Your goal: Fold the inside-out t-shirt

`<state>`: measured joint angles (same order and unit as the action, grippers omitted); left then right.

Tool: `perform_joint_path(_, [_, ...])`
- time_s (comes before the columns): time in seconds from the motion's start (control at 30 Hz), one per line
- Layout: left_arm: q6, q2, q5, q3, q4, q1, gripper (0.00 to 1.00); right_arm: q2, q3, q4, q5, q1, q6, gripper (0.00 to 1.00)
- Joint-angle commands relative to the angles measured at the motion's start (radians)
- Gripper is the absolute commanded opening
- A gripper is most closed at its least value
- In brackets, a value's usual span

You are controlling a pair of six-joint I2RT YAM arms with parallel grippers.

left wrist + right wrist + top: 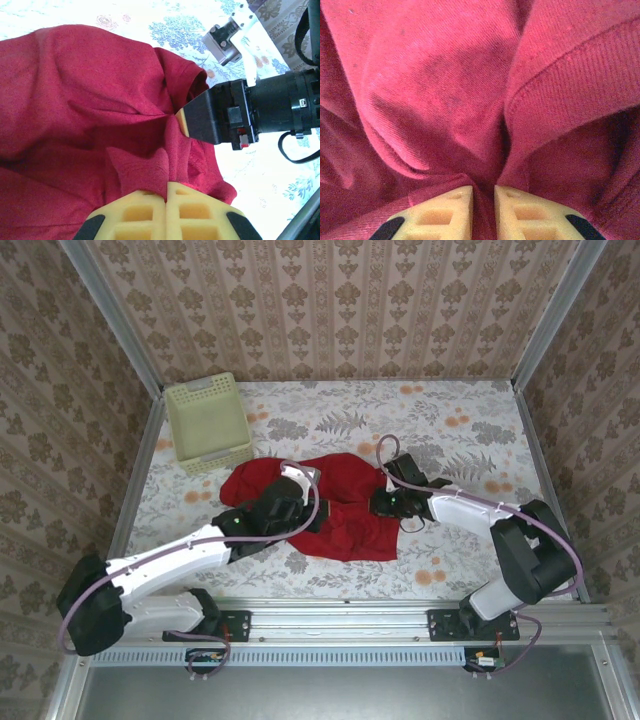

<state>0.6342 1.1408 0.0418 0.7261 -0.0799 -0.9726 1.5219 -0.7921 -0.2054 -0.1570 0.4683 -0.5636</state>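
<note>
- The shirt (345, 515) lies crumpled just near-right of the basket (207, 423), apart from it.
- The left gripper (166, 200) is pinched tight on a fold. The right gripper (483, 210) is narrow, with a cloth ridge between its fingers. Both grips are probably meant for lifting and spreading the shirt.
- The left arm stretches above the shirt's basket side. The right arm, elbow bent, reaches in from the side away from the basket.
</note>
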Motion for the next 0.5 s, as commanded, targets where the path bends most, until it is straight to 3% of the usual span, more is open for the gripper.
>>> perform_joint_path(0.0, [-0.055,-0.048,0.035,0.016,-0.071,0.016,0.0,-0.035,-0.039,-0.07,0.072,-0.005,0.022,0.26])
perform_joint_path(0.1, [-0.063,-0.061,0.038,0.019,-0.096,0.03,0.0,-0.063,-0.028,-0.095,0.111,-0.005,0.03,0.35])
perform_joint_path(0.47, [-0.071,-0.096,0.046,0.02,-0.135,0.047,0.0,0.035,-0.009,-0.041,0.114,-0.005,0.012,0.33])
